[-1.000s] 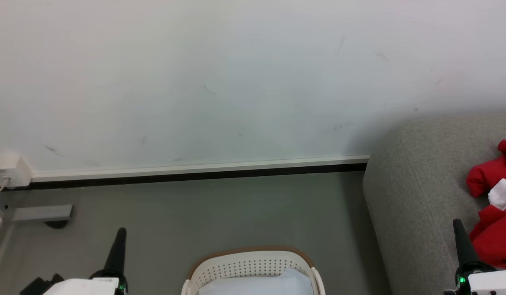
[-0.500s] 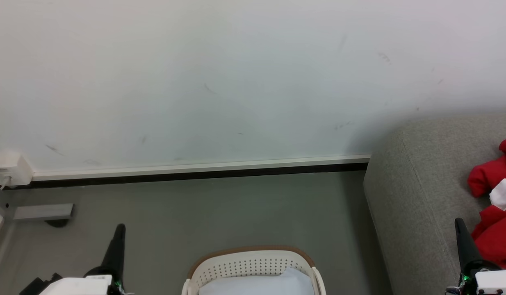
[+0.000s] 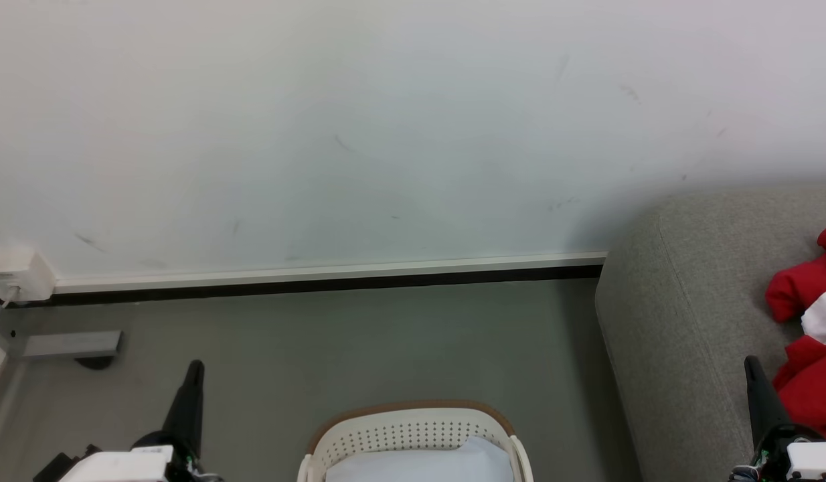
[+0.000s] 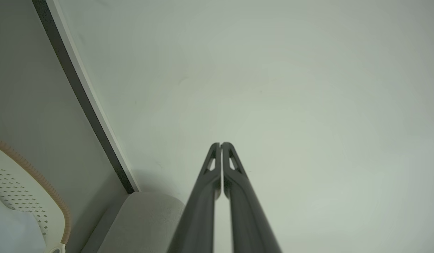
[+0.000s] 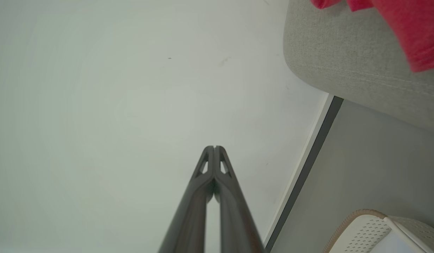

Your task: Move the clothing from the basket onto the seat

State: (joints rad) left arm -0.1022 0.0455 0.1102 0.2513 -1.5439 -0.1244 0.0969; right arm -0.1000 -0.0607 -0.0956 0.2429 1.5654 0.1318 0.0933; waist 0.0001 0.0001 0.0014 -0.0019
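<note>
Pale, lightly scuffed wall point(image 3: 386, 134) and grey-green floor point(image 3: 386, 341) are seen in the head view, divided by a white-and-black skirting strip point(image 3: 319, 274). The basket point(image 3: 413, 428) is cut off by the bottom edge at the middle, and a pale bluish-white sheet point(image 3: 420, 463) is seen lying inside it. Right of the basket the seat point(image 3: 687, 301) is set against the wall, and the clothing point(image 3: 804, 335) is heaped on its cushion, well apart from the basket. Left of the basket, the left gripper point(image 3: 194, 367) is held over the floor as a single dark spike. Right of the basket, the right gripper point(image 3: 752, 363) is raised in front of the seat, just beside the clothing's edge. A white box point(image 3: 15, 274) is fixed low on the wall far left of the basket.

In the left wrist view, the left gripper point(image 4: 221, 144) is pointed at the bare wall, its fingers pressed together with nothing between them. The basket point(image 4: 27, 189) is seen at the lower left, with a corner of the seat point(image 4: 143, 221) beside it.

In the right wrist view, the right gripper point(image 5: 214, 147) is likewise pressed together on nothing and aimed at the wall. The basket point(image 5: 364, 228) is caught at the lower right; the seat point(image 5: 343, 63), with the clothing point(image 5: 407, 28) lying on it, is seen above the basket.
</note>
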